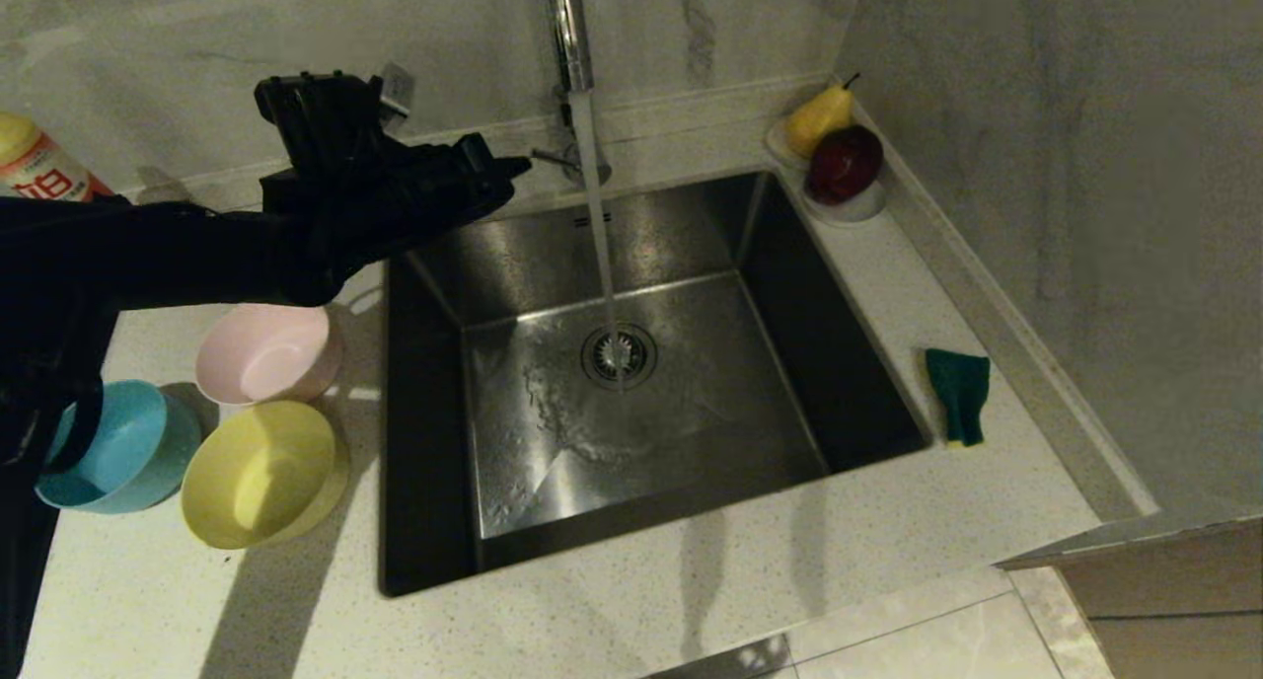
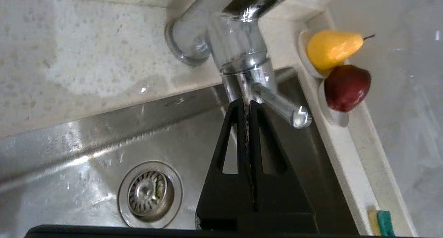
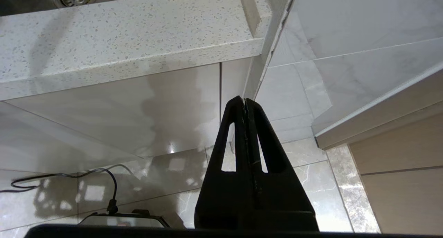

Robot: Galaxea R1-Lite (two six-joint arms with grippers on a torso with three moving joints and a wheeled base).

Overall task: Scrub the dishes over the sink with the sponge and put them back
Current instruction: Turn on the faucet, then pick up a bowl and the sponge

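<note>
Three bowls stand on the counter left of the sink [image 1: 839,363]: a pale pink one [image 1: 264,351], a yellow one [image 1: 261,474] and a light blue one [image 1: 116,447]. The sponge [image 1: 958,395] lies green face up on the counter right of the basin; its end also shows in the left wrist view [image 2: 380,223]. My left gripper [image 1: 515,168] [image 2: 245,102] is shut and empty above the sink's back left corner, its tips close to the chrome tap [image 2: 238,54]. Water runs from the tap [image 1: 570,28] onto the drain strainer [image 1: 619,355]. My right gripper [image 3: 244,100] hangs shut below the counter's front edge.
A small white dish [image 1: 849,205] with a yellow pear [image 1: 819,118] and a dark red fruit [image 1: 845,163] sits at the back right corner by the wall. A bottle with a red label [image 1: 39,166] stands at the far left. The tap's lever [image 2: 283,108] points away from the dish.
</note>
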